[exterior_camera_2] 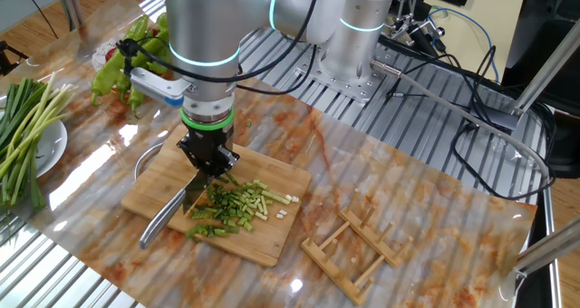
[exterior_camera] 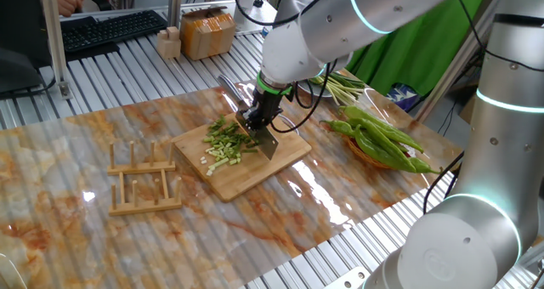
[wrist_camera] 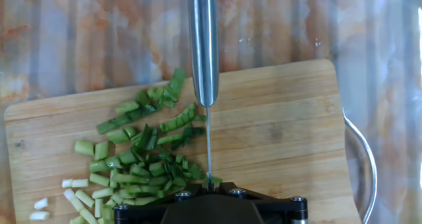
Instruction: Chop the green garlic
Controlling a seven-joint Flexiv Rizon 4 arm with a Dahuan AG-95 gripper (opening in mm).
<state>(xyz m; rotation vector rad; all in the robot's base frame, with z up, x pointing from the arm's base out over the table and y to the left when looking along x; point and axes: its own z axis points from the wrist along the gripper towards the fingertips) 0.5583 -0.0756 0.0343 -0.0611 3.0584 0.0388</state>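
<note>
Jaws clamped on the knife (exterior_camera_2: pixel 168 219), blade apparently down among the chopped green garlic (exterior_camera_2: pixel 234 206) on the cutting board (exterior_camera_2: pixel 272 177).

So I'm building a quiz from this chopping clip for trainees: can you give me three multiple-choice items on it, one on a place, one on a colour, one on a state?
1. Where do the cut garlic pieces lie?
A. on the wooden cutting board
B. on the white plate
C. on the wooden rack

2. What colour are the peppers at the table's edge?
A. red
B. green
C. yellow

3. How is the knife held?
A. lying loose on the board
B. clamped in the fingers, blade down on the board
C. lifted high above the table

Key: 1 A, the pieces are heaped on the board; 2 B, they are glossy green; 3 B, the gripper is shut on the knife, whose blade stands among the pieces.
</note>
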